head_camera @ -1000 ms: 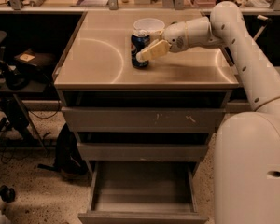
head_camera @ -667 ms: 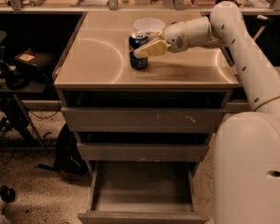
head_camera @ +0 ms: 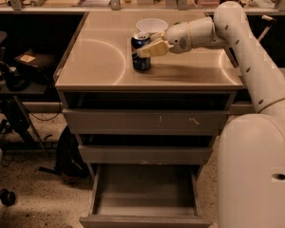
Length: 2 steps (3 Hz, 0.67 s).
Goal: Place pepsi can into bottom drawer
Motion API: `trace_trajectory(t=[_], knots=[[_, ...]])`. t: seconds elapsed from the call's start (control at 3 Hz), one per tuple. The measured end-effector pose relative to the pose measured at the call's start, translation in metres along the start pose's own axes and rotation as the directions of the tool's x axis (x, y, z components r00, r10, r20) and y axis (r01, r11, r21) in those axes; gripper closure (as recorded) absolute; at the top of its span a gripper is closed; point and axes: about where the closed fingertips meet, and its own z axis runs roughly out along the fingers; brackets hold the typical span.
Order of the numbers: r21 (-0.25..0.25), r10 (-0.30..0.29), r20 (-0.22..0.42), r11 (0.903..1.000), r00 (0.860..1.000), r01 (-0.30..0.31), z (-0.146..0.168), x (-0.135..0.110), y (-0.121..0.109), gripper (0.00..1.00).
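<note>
The pepsi can (head_camera: 140, 56), dark blue with a silver top, stands upright on the cabinet's countertop (head_camera: 95, 61) near the middle. My gripper (head_camera: 148, 48) reaches in from the right and is closed around the can's upper part, with one tan finger (head_camera: 154, 48) across its front. The bottom drawer (head_camera: 145, 196) is pulled open below, and its inside is bare. The two shallower drawers above it are shut or nearly shut.
A white bowl (head_camera: 152, 25) sits just behind the can. My white arm and body (head_camera: 256, 151) fill the right side. A chair and dark bags (head_camera: 19, 75) stand left of the cabinet. Shelves with clutter run along the back.
The can and my gripper have shifted slightly to the left across the countertop. The drawers have not moved.
</note>
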Motion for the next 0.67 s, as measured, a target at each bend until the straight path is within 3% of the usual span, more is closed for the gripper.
trace_trajectory(t=[0.33,0.67], knots=[[-0.010,-0.004,-0.008,0.9999,1.000,0.003,-0.003,-0.002,0.007,1.00],[0.061,-0.100,0.035,0.9934,0.994,0.098,-0.042,-0.037,0.035,1.00]])
